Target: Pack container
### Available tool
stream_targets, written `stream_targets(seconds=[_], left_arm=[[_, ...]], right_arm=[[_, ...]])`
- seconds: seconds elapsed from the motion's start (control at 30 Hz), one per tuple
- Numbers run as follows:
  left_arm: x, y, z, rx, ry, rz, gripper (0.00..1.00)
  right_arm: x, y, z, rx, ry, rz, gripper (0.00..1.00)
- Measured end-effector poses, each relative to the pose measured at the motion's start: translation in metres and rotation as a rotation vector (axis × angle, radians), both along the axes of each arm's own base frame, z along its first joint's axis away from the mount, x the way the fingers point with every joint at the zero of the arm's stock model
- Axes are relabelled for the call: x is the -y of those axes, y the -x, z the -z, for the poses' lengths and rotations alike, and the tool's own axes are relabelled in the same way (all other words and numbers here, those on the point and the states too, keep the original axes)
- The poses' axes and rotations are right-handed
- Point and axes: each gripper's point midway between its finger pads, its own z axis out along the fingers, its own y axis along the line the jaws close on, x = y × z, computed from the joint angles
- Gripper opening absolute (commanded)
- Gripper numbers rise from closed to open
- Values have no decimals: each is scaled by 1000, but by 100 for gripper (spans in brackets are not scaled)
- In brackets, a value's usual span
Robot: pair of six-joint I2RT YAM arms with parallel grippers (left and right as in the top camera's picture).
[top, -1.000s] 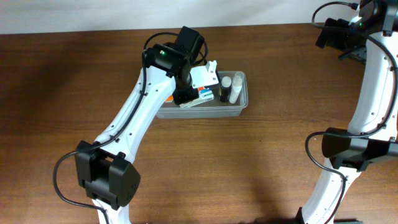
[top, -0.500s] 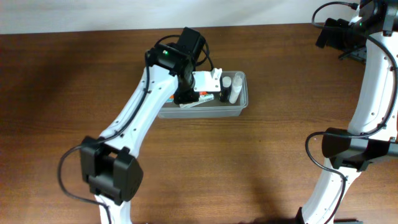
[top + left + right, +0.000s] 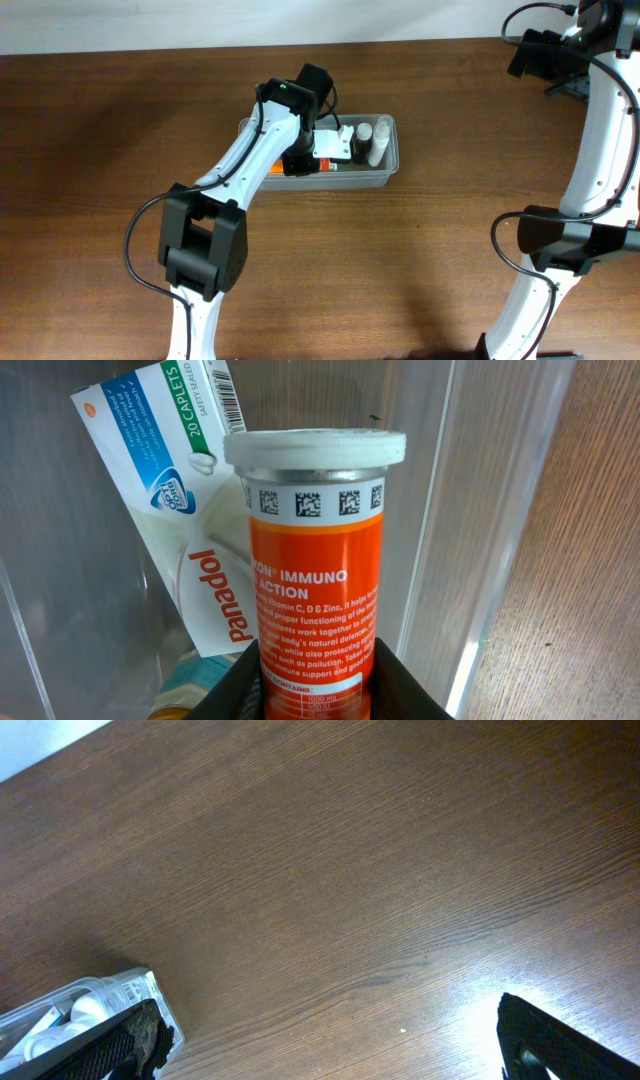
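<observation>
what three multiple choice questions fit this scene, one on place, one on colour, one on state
1. Where is the white pill box? A in the clear tub; B on the bare wood; C beside the tub
2. What colour is the tube in the left claw? A blue; B orange; C green
3. How is the right claw? A shut on a bottle; B shut, empty; C open
Answers: 1 A, tub walls surround it; 2 B, its body is orange; 3 C, fingers wide apart over the table.
</observation>
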Motion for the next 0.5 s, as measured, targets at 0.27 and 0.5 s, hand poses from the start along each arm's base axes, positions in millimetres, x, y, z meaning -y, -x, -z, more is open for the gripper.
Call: stream_targets(seconds=[0.27, 0.5], left_arm=[[0, 0, 0, 2, 0, 3, 37], [0, 0, 0, 1, 0, 3, 38]], right_arm=[[0, 0, 0, 0, 0, 0, 98], [0, 0, 0, 0, 0, -1, 99]])
